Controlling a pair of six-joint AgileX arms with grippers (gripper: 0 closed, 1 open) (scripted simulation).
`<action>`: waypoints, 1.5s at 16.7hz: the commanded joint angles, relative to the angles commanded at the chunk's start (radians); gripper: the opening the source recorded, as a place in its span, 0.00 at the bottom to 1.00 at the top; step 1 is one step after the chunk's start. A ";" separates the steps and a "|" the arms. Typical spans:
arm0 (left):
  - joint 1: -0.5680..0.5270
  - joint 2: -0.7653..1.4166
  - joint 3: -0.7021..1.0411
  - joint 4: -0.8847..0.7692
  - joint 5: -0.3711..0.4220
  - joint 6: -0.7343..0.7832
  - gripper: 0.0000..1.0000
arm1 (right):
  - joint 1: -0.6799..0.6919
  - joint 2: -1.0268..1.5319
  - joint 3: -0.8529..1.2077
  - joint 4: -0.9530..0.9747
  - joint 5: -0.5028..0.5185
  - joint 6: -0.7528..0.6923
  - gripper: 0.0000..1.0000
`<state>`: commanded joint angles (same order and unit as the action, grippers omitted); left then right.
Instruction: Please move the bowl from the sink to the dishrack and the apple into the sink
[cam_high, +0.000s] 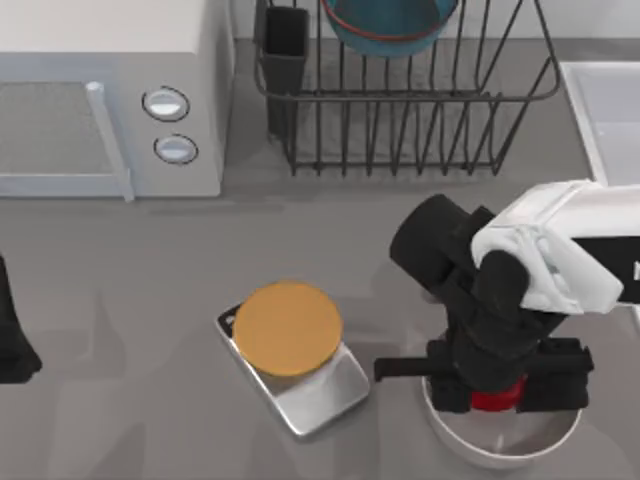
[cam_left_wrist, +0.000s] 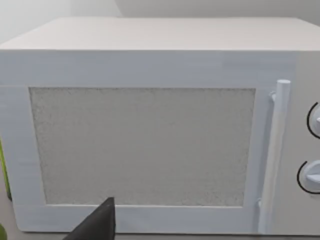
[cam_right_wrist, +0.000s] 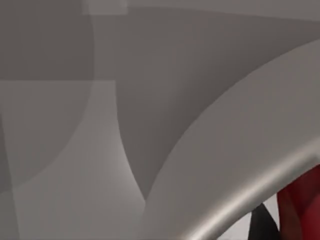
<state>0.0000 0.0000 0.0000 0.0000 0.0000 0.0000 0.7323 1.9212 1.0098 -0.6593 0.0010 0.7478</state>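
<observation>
The teal-blue bowl (cam_high: 390, 25) sits in the black wire dishrack (cam_high: 420, 130) at the back of the table. The pale sink (cam_high: 605, 100) lies at the right edge, behind my right arm. The red apple (cam_high: 492, 400) rests inside a plain white bowl (cam_high: 500, 445) at the front right. My right gripper (cam_high: 495, 392) reaches down into that bowl, its black fingers closed against both sides of the apple. In the right wrist view the apple (cam_right_wrist: 302, 210) shows just past the white bowl's rim (cam_right_wrist: 225, 190). My left gripper (cam_high: 12, 340) is parked at the left edge.
A white microwave (cam_high: 100, 90) stands at the back left and faces the left wrist camera (cam_left_wrist: 150, 140). A silver scale (cam_high: 320, 395) with an orange disc (cam_high: 288, 328) on it lies at front centre. A dark utensil cup (cam_high: 285, 60) stands at the rack's left corner.
</observation>
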 joint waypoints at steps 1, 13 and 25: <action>0.000 0.000 0.000 0.000 0.000 0.000 1.00 | 0.000 0.000 0.000 0.000 0.000 0.000 0.00; 0.000 0.000 0.000 0.000 0.000 0.000 1.00 | -0.006 -0.164 0.167 -0.310 0.015 -0.023 0.00; 0.000 0.000 0.000 0.000 0.000 0.000 1.00 | -0.023 -0.234 0.272 -0.454 0.007 -0.039 0.00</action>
<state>0.0000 0.0000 0.0000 0.0000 0.0000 0.0000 0.7090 1.6871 1.2815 -1.1137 0.0084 0.7090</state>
